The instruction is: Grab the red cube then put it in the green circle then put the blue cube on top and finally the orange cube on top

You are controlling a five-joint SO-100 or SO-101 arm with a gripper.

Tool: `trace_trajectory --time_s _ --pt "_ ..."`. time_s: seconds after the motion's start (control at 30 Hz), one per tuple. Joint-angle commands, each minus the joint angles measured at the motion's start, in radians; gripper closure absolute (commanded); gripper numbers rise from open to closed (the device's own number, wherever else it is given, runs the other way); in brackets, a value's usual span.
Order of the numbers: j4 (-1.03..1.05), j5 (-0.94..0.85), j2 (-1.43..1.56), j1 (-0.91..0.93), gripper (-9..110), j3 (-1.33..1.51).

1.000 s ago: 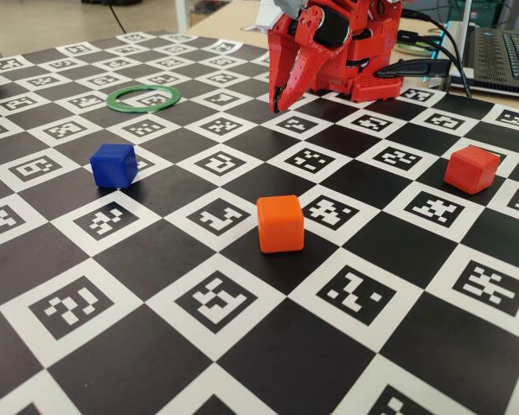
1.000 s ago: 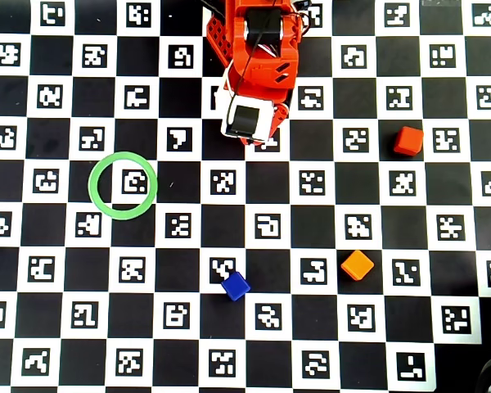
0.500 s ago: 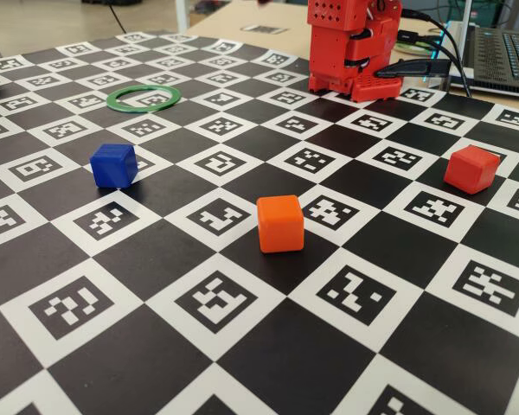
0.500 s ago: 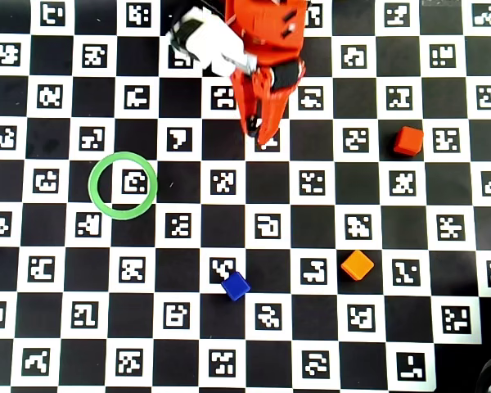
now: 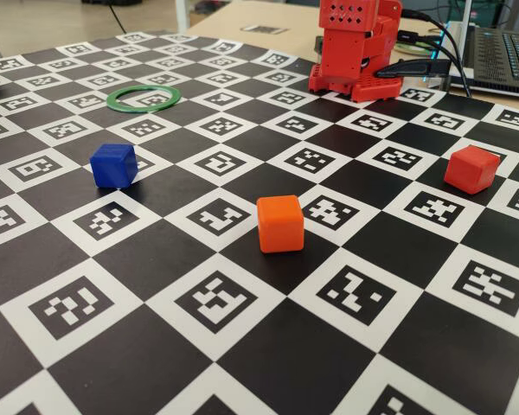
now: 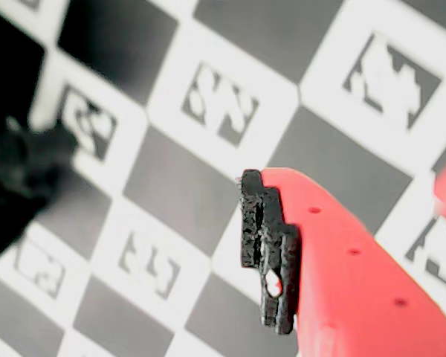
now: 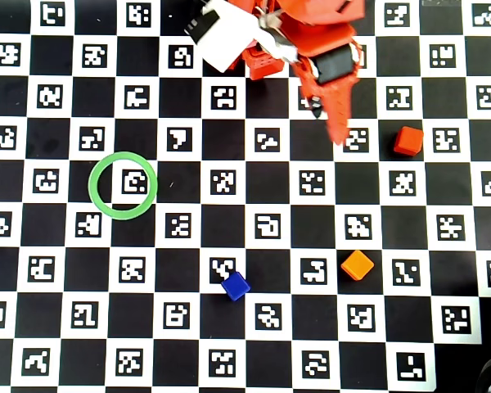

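Three cubes sit untouched on the checkered marker board [image 7: 16, 164] while the red gripper [image 7: 337, 135] hangs above it, fingers tapering to a point that aims down the overhead view and slightly right, toward the red cube [image 7: 408, 140]. The fingertips stand apart with nothing between them, though from above the gap cannot be made out for certain. The wrist view shows one red finger [image 6: 342, 275] with its black toothed edge, over blurred squares; the other finger is a dark blur at the left edge, and a red smear at the right edge is too cut off to identify.

Just right of the tip in the overhead view, the red cube rests apart from the gripper, its sides turned slightly off the board's grid; the fixed view shows it [image 5: 471, 169] at far right. Lower down lies the orange cube [image 7: 358, 264], rotated cornerwise to the squares, with the blue cube [image 7: 236, 285] to its left, likewise turned. None has a long axis.

Well apart, at left, the green circle [image 7: 98, 196] lies flat, holding no cube, only a printed marker inside. In the fixed view just the arm's base [image 5: 356, 52] appears, top cropped, beside cables and a laptop [image 5: 502, 52].
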Motion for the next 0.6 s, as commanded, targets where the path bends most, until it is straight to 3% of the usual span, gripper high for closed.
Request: trace_trajectory --time_s 0.0,0.33,0.57 --pt "0.091 0.167 -0.101 -0.091 66 -0.078" --pt "-0.015 0.532 -0.262 -0.324 66 0.003" --pt "-0.043 0.597 -0.394 -0.515 56 0.026"
